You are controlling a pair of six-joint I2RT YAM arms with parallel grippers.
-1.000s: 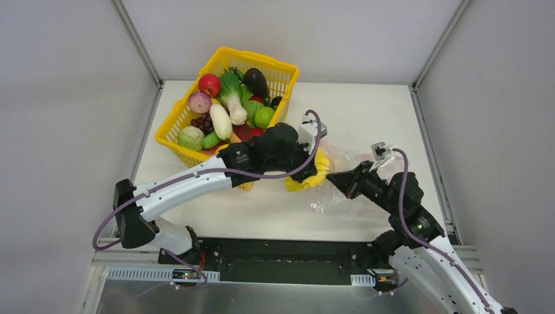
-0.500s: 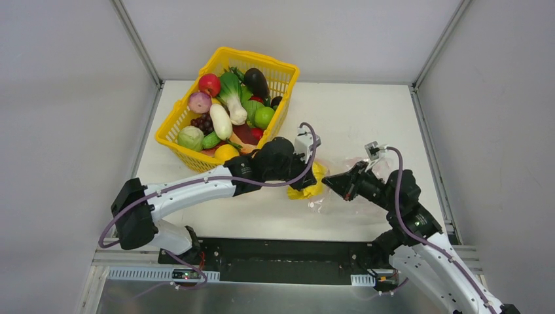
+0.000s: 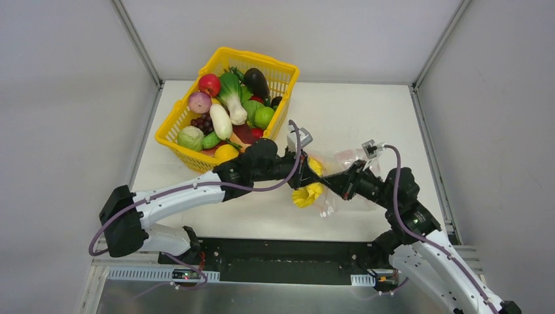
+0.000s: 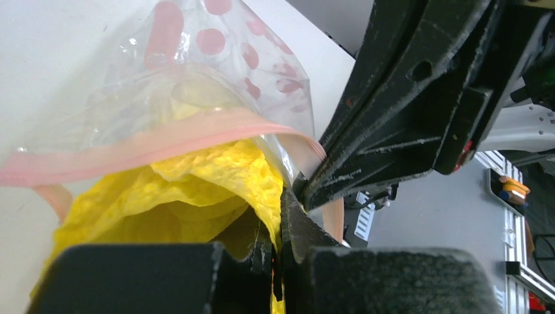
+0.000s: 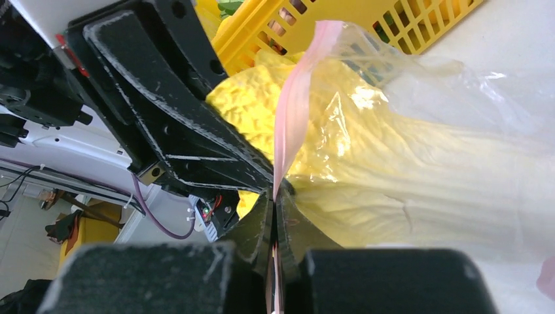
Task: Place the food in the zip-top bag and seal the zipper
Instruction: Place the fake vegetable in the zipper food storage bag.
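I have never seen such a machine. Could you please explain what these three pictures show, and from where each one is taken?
These are two robot arms bolted to a table. One picture looks down from above; the other two come from a camera on each wrist, looking along its jaws. From above, the left arm and right arm meet in the middle, and a yellow basket of toy food stands at the back left. The left jaws are shut on a yellow cabbage that lies partly inside a clear bag. The right jaws are shut on the bag's pink zipper.
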